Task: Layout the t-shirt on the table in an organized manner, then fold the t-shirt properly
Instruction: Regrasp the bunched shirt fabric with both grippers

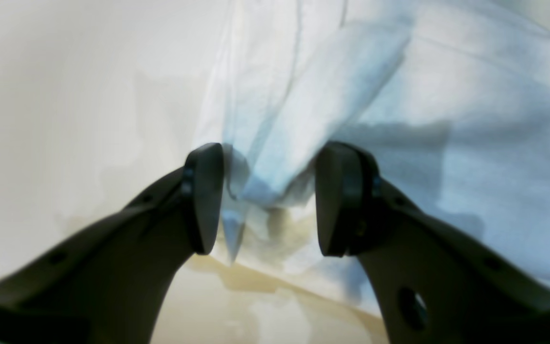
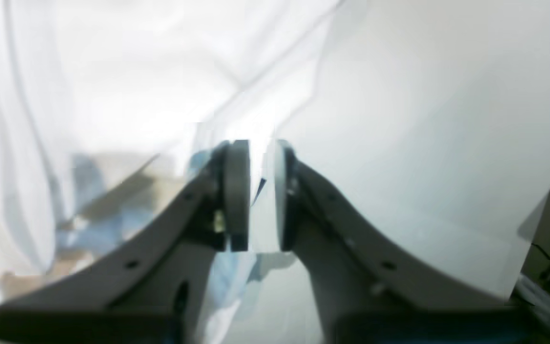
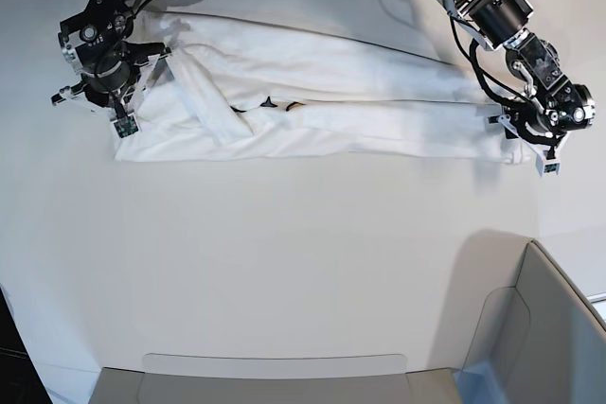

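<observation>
The white t-shirt [image 3: 331,101] lies stretched in a long band across the far half of the table [image 3: 284,262], with small bits of a dark print showing between its folds. My left gripper [image 3: 530,139] is at the band's right end. In the left wrist view the left gripper [image 1: 268,196] stands open, its jaws wide apart around a bunched fold of the t-shirt [image 1: 447,95]. My right gripper [image 3: 119,113] is at the band's left end. In the right wrist view the right gripper [image 2: 261,191] shows a narrow gap between its pads, over the edge of the t-shirt [image 2: 112,71], and reads as open.
A grey bin-like corner piece [image 3: 540,328] stands at the near right. A grey strip [image 3: 275,376] runs along the front edge. The bare table [image 2: 423,119] shows its curved edge on the right of the right wrist view, with dark clutter beyond it.
</observation>
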`<move>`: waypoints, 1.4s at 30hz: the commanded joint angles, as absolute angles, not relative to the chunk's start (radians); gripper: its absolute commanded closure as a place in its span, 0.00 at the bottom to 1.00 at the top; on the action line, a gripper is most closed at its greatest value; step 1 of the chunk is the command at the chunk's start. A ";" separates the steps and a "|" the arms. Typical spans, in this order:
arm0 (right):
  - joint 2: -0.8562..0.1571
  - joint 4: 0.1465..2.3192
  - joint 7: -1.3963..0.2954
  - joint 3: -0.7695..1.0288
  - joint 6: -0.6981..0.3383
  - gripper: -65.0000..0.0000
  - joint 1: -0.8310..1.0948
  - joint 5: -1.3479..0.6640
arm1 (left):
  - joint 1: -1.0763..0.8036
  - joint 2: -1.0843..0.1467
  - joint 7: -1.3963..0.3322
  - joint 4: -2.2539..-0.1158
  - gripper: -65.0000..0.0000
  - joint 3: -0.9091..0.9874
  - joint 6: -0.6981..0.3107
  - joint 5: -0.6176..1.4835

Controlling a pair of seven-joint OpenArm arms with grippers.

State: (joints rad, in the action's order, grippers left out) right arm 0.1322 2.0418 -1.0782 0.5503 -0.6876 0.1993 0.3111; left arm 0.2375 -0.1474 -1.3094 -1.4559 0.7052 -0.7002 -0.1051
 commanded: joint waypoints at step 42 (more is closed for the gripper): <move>0.134 1.615 -1.227 0.489 -0.698 0.77 -0.094 0.160 | 0.390 -0.111 -1.191 -1.466 0.53 0.704 -0.698 -0.116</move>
State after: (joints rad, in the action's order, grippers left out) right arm 0.1364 1.6169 -1.2053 0.4911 -0.6876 -0.0898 0.1341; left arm 0.3721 -0.0998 -1.1927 -1.4521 0.7063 -0.6971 -0.1173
